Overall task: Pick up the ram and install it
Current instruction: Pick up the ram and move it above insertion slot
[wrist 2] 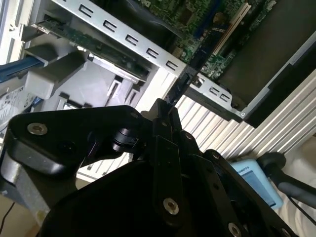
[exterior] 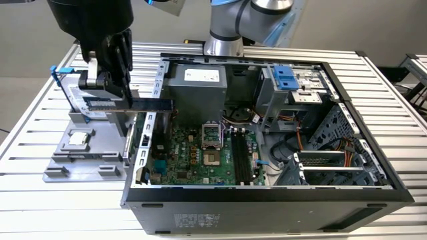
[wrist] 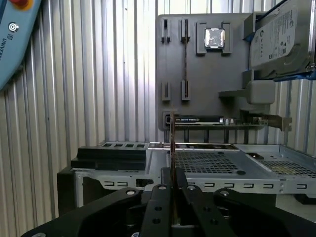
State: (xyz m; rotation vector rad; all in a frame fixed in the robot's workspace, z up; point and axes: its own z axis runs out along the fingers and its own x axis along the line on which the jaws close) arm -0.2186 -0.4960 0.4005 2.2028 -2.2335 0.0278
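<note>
**A:** Where is the long, thin blue circuit-board ram stick [exterior: 152, 105] at this point?

**B:** It is clamped in the arm's black jaws, which are closed on its two flat faces. In the exterior view it hangs in the air, lying level, over the left wall of the open black-and-silver computer case [exterior: 267, 192]. That puts it between the grey plastic fixture plate [exterior: 73, 160] and the green motherboard [exterior: 193, 150].

**A:** Why hold it that way?

**B:** My guess is that pinching the faces leaves the contact edge free and keeps the stick from twisting. In both wrist views the ram [wrist: 172, 143] [wrist 2: 190, 74] runs straight out from the jaws as one thin line.

**A:** So it isn't installed?

**B:** Not yet. The long black memory slots [exterior: 241, 157] lie well apart from it, deeper in the case. The silver boxy hard drive with blue rails [wrist: 279, 39] sits propped in its holder on the fixture, untouched.
</note>
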